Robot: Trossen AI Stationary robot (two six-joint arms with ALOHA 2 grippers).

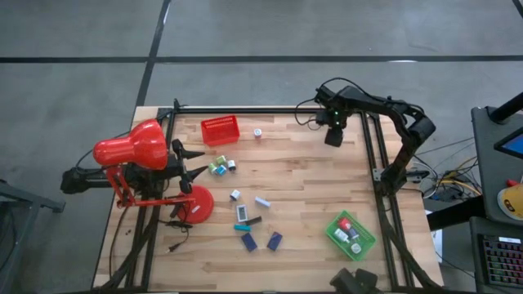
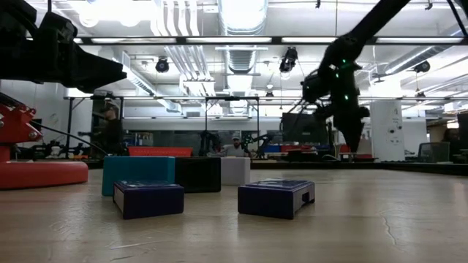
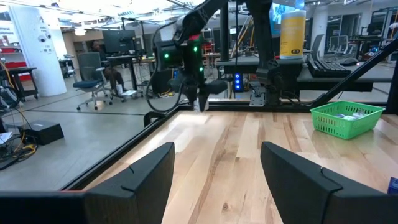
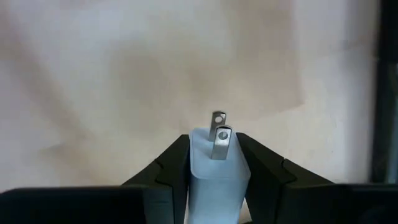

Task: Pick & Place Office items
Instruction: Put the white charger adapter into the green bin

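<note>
pale matt wood plank table [image 1: 310, 188], glossy red lamp [image 1: 131, 149], green plastic mesh tray [image 3: 346, 118], shiny metal prongs on white plastic plug [image 4: 216, 163]

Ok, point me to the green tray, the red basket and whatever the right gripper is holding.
green tray [image 1: 365, 242]: high view, on its right rim.
red basket [image 1: 220, 130]: high view, on its mesh floor.
white plug adapter [image 4: 217, 176]: right wrist view, on its white body, between the right gripper [image 4: 214, 163] fingers.

A small white block with two metal prongs [image 4: 217, 155] is clamped upright between dark fingers. Other office items [image 1: 245, 214], white, navy, teal and green blocks, are scattered across the middle of the table, some touching. A few more are held inside a green tray [image 1: 364, 238].
</note>
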